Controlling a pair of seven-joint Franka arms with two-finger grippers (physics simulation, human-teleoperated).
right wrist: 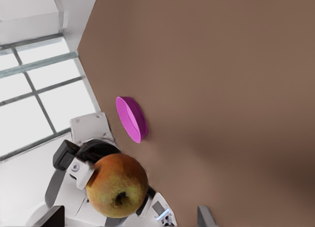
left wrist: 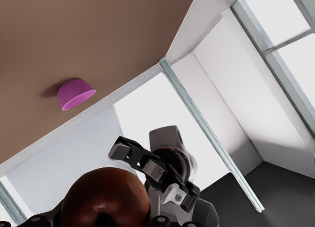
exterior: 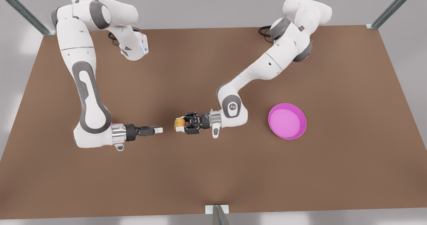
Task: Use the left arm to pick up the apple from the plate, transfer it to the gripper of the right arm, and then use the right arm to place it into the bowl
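Observation:
The red-orange apple hangs above the middle of the table, with my left gripper shut on it, on the arm at the front view's right. The left wrist view has the apple close up. My right gripper faces it across a short gap, open and holding nothing; its fingers stand wide apart. From the right wrist, the apple sits between the left gripper's fingers. The magenta plate lies bare beside the left arm. The small deep bowl rests on the table beyond the right gripper.
The brown table stretches wide around both grippers. Metal frame posts stand at the corners, and a small bracket sits at the near edge. The plate is seen edge-on past the apple.

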